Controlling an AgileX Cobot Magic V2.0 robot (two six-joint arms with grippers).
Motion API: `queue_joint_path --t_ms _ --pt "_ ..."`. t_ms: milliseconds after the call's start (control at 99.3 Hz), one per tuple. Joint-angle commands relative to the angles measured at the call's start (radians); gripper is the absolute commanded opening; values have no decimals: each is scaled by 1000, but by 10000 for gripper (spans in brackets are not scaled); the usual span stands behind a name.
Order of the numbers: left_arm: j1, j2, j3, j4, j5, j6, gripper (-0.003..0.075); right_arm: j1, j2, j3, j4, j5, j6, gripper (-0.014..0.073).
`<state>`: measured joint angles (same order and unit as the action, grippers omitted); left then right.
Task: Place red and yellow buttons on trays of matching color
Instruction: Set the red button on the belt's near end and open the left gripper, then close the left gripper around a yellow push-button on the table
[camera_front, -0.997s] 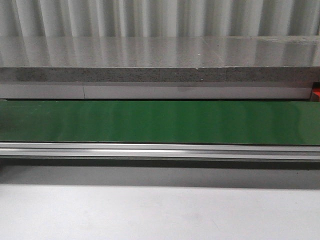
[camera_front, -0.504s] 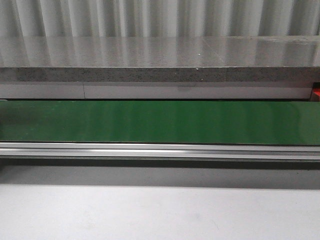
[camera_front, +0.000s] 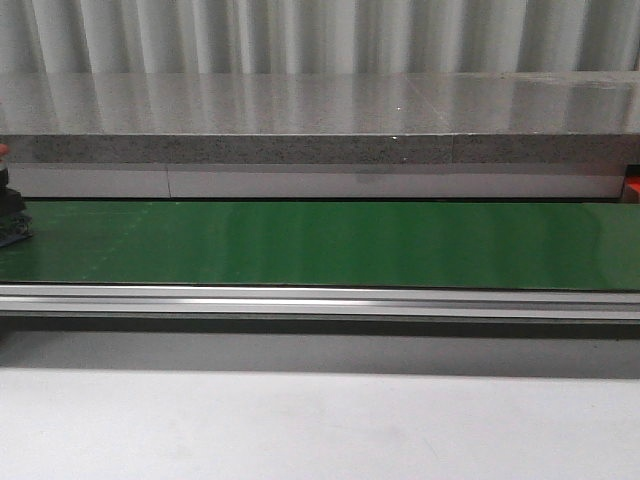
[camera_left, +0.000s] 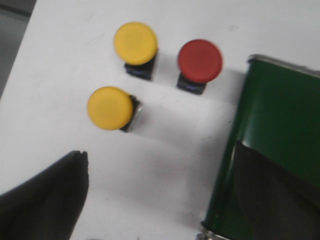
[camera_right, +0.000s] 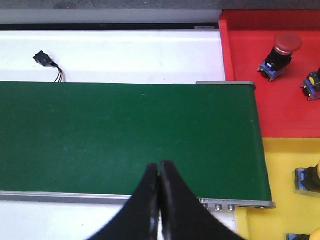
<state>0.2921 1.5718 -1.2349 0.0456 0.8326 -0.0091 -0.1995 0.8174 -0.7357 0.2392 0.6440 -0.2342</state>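
A green conveyor belt (camera_front: 320, 245) spans the table; the left gripper (camera_left: 160, 195), jaws wide, hovers above two yellow buttons (camera_left: 110, 108) and a red button (camera_left: 200, 61). It should centre before closing. The right gripper (camera_right: 159, 200) waits pinched shut, apparently empty.

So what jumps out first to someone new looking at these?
The long green conveyor belt running across the front view. Then three mushroom-head buttons standing on the white table past its end: two yellow buttons and one red button. Red plastic tray and yellow plastic tray sit at the other end.
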Motion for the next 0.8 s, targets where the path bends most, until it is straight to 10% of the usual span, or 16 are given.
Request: queue_joint_path --t_ms 0,786 --pt "38 -13 -2 6 -72 2 566 2 -6 -31 7 -55 -10 -124" --pt "95 283 -34 39 -296 -3 566 2 -6 -31 7 -55 -10 -124"
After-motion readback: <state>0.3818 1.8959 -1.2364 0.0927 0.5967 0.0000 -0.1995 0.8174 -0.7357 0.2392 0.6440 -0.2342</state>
